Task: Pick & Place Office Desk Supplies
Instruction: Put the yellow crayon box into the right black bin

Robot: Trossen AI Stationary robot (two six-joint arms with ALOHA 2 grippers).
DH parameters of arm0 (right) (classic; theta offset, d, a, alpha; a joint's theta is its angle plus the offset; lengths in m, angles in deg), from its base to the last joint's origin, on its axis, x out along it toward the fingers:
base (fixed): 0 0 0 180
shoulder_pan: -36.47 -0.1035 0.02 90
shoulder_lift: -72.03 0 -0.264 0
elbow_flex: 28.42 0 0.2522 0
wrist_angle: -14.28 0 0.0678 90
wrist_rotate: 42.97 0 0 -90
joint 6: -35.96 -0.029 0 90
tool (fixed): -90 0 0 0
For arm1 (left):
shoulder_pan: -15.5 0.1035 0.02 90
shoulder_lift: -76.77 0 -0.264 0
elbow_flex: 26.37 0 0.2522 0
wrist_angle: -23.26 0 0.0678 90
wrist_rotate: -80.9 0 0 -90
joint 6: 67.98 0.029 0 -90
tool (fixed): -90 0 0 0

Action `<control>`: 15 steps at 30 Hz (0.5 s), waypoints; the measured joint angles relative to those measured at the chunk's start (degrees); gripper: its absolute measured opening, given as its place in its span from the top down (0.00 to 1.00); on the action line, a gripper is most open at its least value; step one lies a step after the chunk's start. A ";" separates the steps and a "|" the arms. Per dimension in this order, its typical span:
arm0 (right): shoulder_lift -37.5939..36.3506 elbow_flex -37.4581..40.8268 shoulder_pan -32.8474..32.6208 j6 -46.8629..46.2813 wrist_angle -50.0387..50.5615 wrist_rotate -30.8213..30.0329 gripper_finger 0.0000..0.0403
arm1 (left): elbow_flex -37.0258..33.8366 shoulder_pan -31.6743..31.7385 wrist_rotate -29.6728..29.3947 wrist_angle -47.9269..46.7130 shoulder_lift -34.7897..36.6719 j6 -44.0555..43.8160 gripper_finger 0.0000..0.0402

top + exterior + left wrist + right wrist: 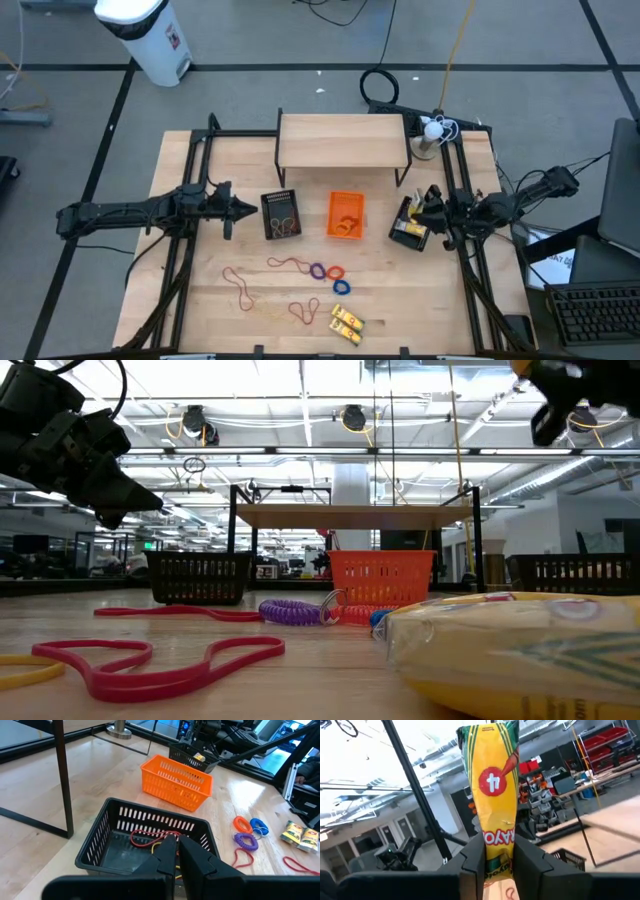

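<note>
Here the right gripper [497, 855] is clamped on a yellow crayon packet [492, 785], its fingers pressed against the packet's lower sides so that the packet stands up between them against the room behind. In the high view this gripper [432, 212] sits at the table's right side, over the right black basket [409, 226], which already holds something yellow.

The left gripper [172, 851] hangs just above the near wall of the left black basket [107, 827], its fingers nearly together with only a thin slit between them and nothing held. Inside that basket lie red and yellow rubber bands [150, 837]. From above, the left gripper [246, 209] is just left of this basket [281, 215].

Between the two black baskets stands the orange basket [346, 215] (it has some orange items in it). On the wooden table [420, 300], nearer the front edge, lie loose red and tan rubber bands [240, 285], a purple coil ring [318, 271], a red one [335, 271] and a blue one [342, 287], and two more yellow packets [346, 323] side by side. A small wooden shelf [342, 138] stands at the back of the table.
</note>
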 joint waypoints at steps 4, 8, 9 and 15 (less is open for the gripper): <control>4.34 -11.70 -0.02 0.09 15.93 -0.08 0.85 | 0.00 0.00 0.03 -0.01 0.00 -0.99 0.95; 11.75 -25.62 -0.02 -4.17 38.46 -2.27 0.85 | 0.00 -0.02 0.04 -0.01 -0.01 -1.42 0.95; 13.82 -28.89 -0.02 -5.87 44.60 -2.89 0.85 | 0.00 -0.02 0.04 -0.03 -0.02 -1.45 0.95; 25.39 -41.05 -0.02 -20.30 73.57 -3.76 0.85 | 0.00 -0.02 0.04 -0.03 0.00 -1.50 0.95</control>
